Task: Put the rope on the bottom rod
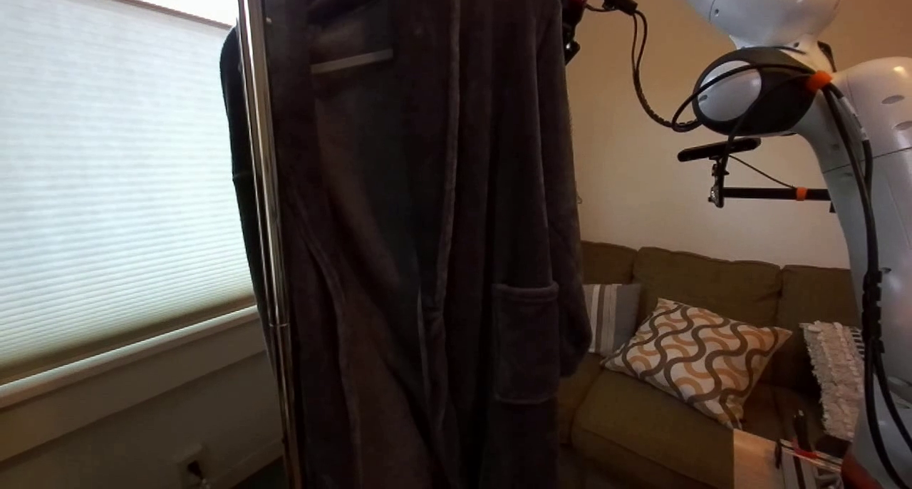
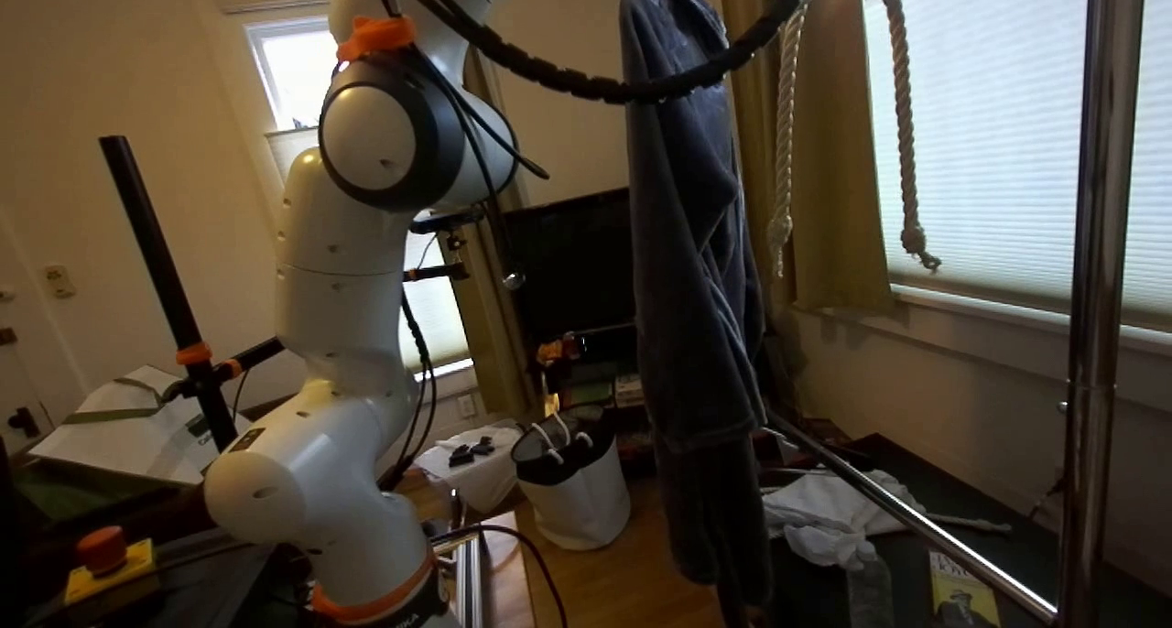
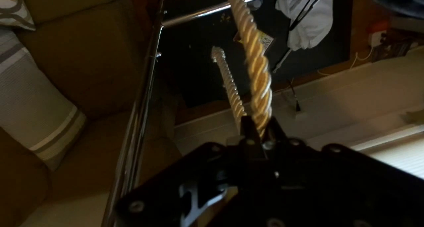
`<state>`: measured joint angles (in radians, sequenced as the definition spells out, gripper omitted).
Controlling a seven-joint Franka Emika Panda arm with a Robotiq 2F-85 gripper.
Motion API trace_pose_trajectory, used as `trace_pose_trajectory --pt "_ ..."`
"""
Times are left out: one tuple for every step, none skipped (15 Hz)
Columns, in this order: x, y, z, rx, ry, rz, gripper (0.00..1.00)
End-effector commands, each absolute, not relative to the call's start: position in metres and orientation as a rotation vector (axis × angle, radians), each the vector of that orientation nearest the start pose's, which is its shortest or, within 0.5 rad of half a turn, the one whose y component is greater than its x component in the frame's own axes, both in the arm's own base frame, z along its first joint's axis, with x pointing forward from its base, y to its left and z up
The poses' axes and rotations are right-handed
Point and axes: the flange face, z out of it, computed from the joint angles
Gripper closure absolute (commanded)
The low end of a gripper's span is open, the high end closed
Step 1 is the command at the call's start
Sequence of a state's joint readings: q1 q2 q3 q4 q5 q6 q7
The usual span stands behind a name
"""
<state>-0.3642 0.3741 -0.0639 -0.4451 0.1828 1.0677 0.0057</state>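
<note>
- Only the wrist view shows the grip itself; there the gripper is clamped on a pale twisted rope, fingertips together around it; a near length crosses in front of the bottom rod, and a farther length ends in a frayed tip.
- In an exterior view the rope hangs as two lengths from the top edge, in front of a window blind and a curtain; both ends are above the bottom rod and well apart from it.
- In an exterior view a charcoal bathrobe covers the middle, its pocket towards the camera; a chrome post stands in front of its edge; beyond are a sofa, a wavy-patterned pillow and a striped pillow.
- In an exterior view the bathrobe hangs side-on near the rope, and the bottom rod reaches behind its lower part; a ribbed black cable sweeps across its front; this view alone takes in a white basket and a dark screen.
- Near the bottom rod, a white cloth and a yellow book lie on a dark surface.
</note>
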Motion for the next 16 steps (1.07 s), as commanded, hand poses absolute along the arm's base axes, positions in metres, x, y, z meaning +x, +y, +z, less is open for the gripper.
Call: trace_pose_trajectory --pt "0.495 -0.206 0.833 -2.953 0.779 -0.409 0.97" --pt "0.495 -0.210 0.828 -2.938 0.839 -0.375 0.97" --pt "0.498 -0.213 0.823 -2.925 0.890 -0.350 0.97" --pt "0.502 -0.212 0.817 -2.922 0.872 -0.322 0.97" --pt "0.509 -0.203 0.812 -2.982 0.702 -0.300 0.97" --pt "0.512 -0.197 0.806 -3.025 0.585 -0.253 0.97" --pt "0.516 -0.190 0.801 -3.047 0.512 -0.220 0.97" --pt "0.520 -0.184 0.796 -3.064 0.427 -0.190 0.97" --pt "0.524 -0.177 0.790 -3.080 0.346 -0.151 0.97" --pt "0.529 -0.169 0.784 -3.093 0.267 -0.110 0.97" --pt "0.531 -0.162 0.780 -3.110 0.190 -0.074 0.97" --pt "0.534 -0.155 0.775 -3.123 0.108 -0.037 0.97" --pt "0.538 -0.147 0.771 -3.133 0.025 -0.007 0.97" --pt "0.540 -0.140 0.768 -3.144 -0.059 0.023 0.97" --pt "0.543 -0.133 0.764 -3.152 -0.142 0.052 0.97" --pt "0.545 -0.128 0.764 -3.159 -0.221 0.061 0.97"
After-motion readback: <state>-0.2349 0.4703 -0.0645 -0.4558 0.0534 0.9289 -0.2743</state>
